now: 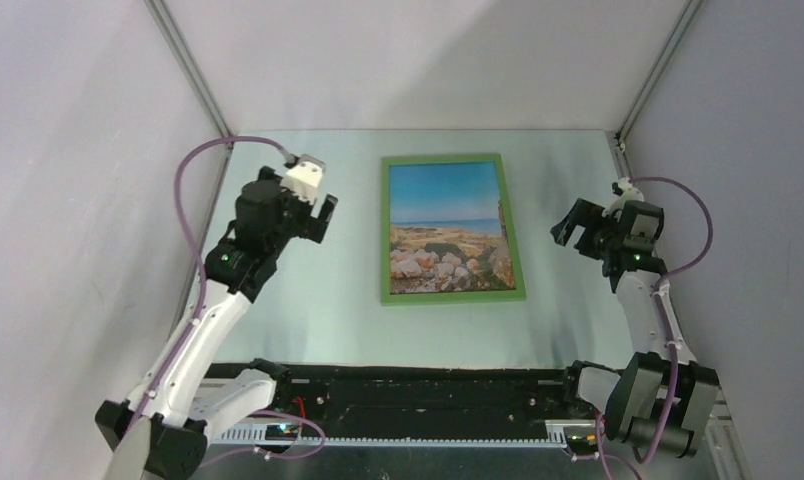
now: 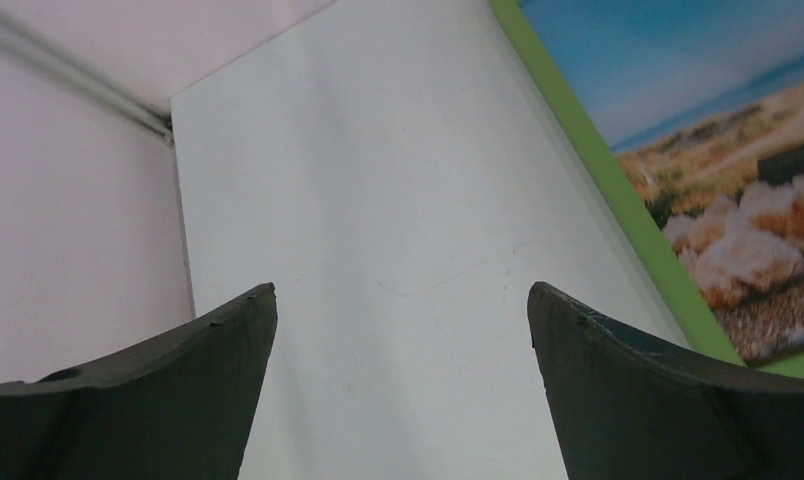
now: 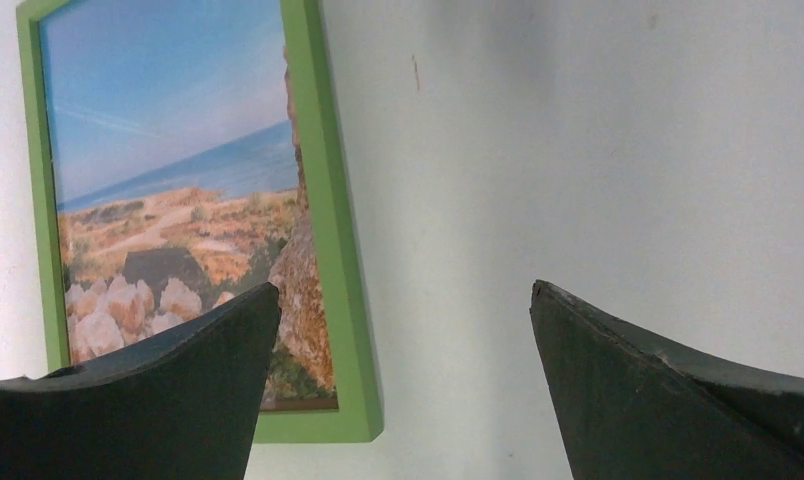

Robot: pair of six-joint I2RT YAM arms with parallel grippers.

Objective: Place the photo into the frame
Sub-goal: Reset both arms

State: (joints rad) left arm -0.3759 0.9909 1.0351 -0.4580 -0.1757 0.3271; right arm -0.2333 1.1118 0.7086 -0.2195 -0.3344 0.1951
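- The frame (image 1: 453,296) lies flat on the pale bench (image 1: 308,300), green side up. It sits about midway between the two arms, with its long sides running away from their bases.
- The photo (image 1: 446,228) sits inside the frame, picture side up. Blue sky is at the far end, with a strip of sea below it and pale rocks and sand at the near end. Green border shows on all four sides.
- The left jaws are spread wide and grasp nothing. They hang over the bench to the left of the frame, apart from it. In the left wrist view the dark fingertips (image 2: 178,400) flank bench surface, with the frame's left edge off to the right.
- The right jaws are also spread wide and hold nothing. They hang to the right of the frame, apart from it.
- A strip of bench separates each pair of jaws from the frame.
- A purple cable (image 1: 183,180) loops over the left arm (image 1: 213,320), and another (image 1: 703,215) loops beside the right arm (image 1: 653,300).
- Plain white walls (image 1: 68,200) close in the bench on three sides, with metal posts (image 1: 193,70) in the far corners.
- A black rail (image 1: 418,390) runs along the near edge between the arm bases.
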